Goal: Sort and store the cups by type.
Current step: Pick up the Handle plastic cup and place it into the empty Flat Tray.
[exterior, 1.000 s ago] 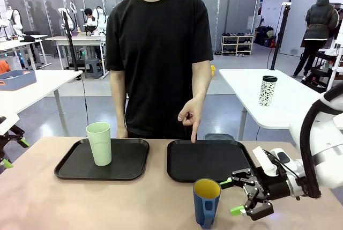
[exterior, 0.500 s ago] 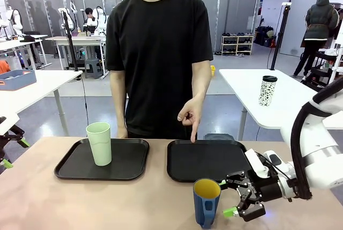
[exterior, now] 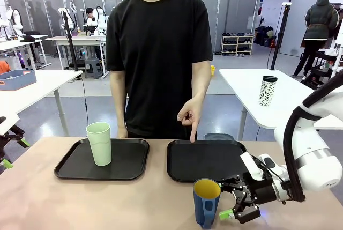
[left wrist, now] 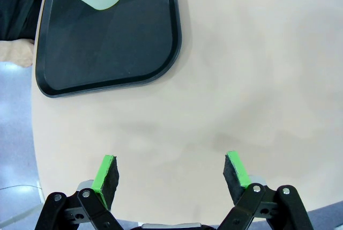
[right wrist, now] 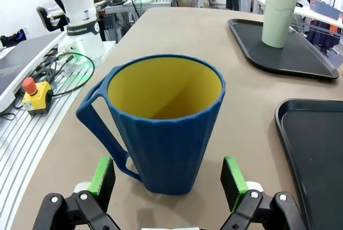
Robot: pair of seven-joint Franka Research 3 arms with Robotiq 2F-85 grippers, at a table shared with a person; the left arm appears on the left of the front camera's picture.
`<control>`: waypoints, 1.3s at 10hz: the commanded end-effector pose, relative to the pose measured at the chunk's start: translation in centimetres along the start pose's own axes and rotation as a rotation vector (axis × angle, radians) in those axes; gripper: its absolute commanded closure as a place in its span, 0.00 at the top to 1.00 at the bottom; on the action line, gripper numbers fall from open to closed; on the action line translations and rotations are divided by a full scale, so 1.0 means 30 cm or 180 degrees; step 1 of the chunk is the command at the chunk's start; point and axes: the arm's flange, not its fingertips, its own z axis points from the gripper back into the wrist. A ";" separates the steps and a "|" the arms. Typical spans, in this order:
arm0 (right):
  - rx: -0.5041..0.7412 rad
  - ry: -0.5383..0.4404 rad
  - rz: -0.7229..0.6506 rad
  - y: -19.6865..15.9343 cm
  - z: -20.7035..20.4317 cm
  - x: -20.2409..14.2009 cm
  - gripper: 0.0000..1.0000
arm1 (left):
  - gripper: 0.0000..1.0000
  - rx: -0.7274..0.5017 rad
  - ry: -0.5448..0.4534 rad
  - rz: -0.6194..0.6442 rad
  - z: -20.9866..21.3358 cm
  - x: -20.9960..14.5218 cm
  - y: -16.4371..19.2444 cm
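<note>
The right pincer (exterior: 235, 202), jaws wide, has closed in on the blue mug (exterior: 206, 202) at the bench's near edge, ready to grasp.

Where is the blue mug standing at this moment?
In the front view the blue mug stands on the bare table just before the right tray, beside the open right tool.

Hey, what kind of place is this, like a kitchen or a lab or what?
Most likely a robotics lab, not a kitchen: more white robot arms stand at white work tables behind the person, and a yellow emergency-stop box with a red button and cables lie beside the table.
</note>
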 end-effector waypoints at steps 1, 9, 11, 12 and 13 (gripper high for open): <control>0.0016 -0.0124 0.0081 -0.015 -0.031 -0.016 1.00 | 1.00 0.0011 0.0000 -0.0034 0.005 0.001 -0.004; 0.0089 -0.0414 0.0146 -0.035 -0.127 -0.043 1.00 | 1.00 0.0011 0.0000 -0.0034 0.005 0.001 -0.004; 0.0146 -0.0431 0.0113 -0.033 -0.142 -0.046 1.00 | 1.00 0.0011 0.0000 -0.0034 0.005 0.001 -0.004; 0.0160 -0.0423 0.0079 -0.033 -0.151 -0.051 1.00 | 1.00 0.0011 0.0000 -0.0034 0.005 0.001 -0.004; 0.0170 -0.0415 0.0072 -0.033 -0.162 -0.053 1.00 | 1.00 0.0011 0.0000 -0.0034 0.005 0.001 -0.004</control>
